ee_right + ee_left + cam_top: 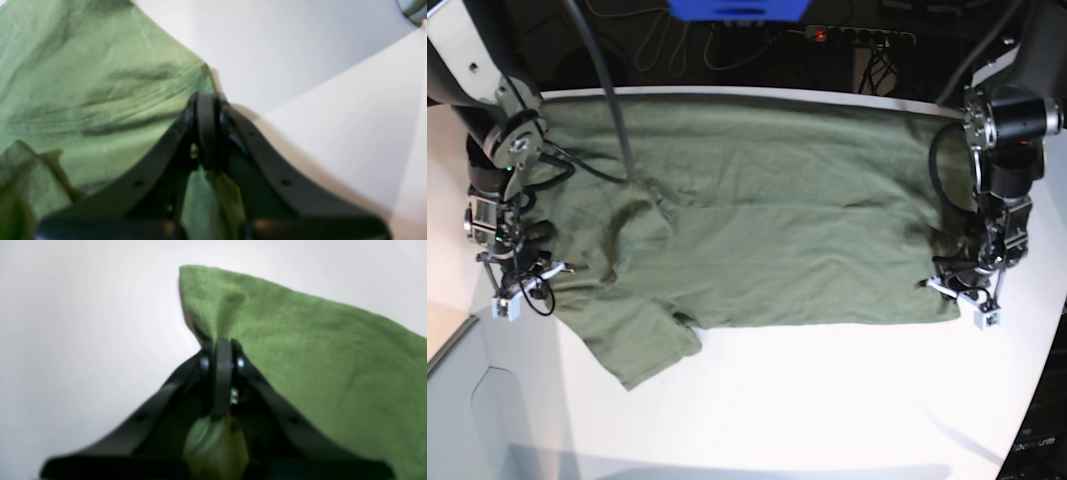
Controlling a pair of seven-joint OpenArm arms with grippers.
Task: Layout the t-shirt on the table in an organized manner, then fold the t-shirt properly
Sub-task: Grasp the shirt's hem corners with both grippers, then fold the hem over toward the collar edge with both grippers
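Both grippers — left [223,350], right [207,103] — pinch the t-shirt [767,230]; no writing readable.

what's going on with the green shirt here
A two-armed robot is working on an olive-green t-shirt spread across the white table. The left gripper and right gripper are each shut on an edge of the shirt at opposite ends. The shirt lies mostly flat but wrinkled, not yet folded.
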